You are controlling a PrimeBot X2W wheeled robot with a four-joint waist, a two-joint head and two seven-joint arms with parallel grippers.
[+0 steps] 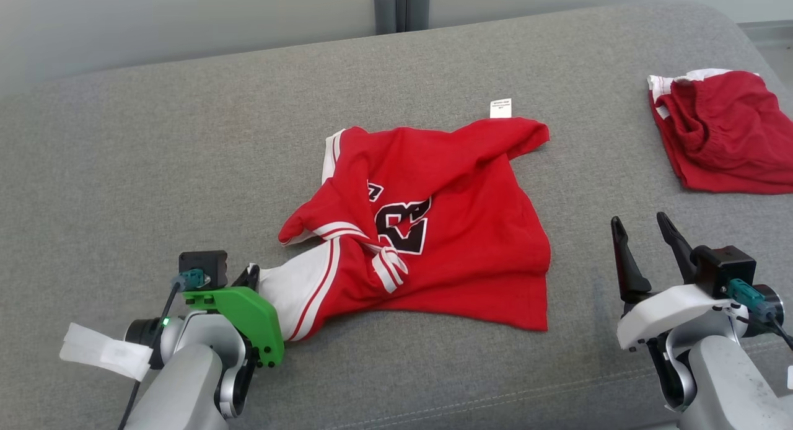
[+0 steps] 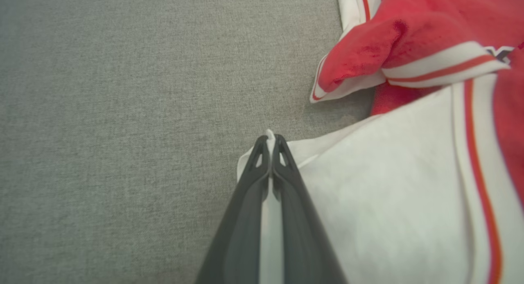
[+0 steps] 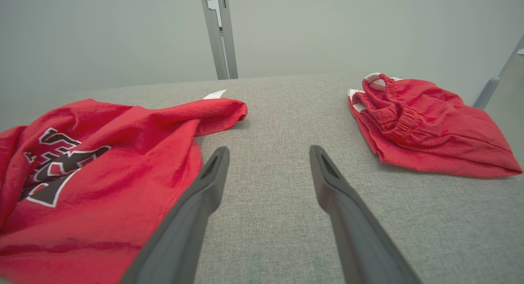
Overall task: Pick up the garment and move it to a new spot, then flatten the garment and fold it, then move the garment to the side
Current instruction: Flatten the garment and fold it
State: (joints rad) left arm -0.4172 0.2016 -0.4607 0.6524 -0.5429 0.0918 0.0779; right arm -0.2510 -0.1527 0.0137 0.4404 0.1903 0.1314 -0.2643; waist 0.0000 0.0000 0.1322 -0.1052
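We log red shorts point(image 1: 725, 132) with an elastic waistband and white trim, lying crumpled at the far right of a grey upholstered cushion point(image 1: 155, 145). A stitched seam point(image 1: 526, 394) runs along the cushion's near edge. Behind it, a grey upright post point(image 1: 401, 7) stands against a pale wall point(image 1: 155, 21).

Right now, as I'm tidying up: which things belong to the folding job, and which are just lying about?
In the job: red jersey, left gripper shut on its white edge, open right gripper.
Lying about: red shorts, far right; grey post behind.
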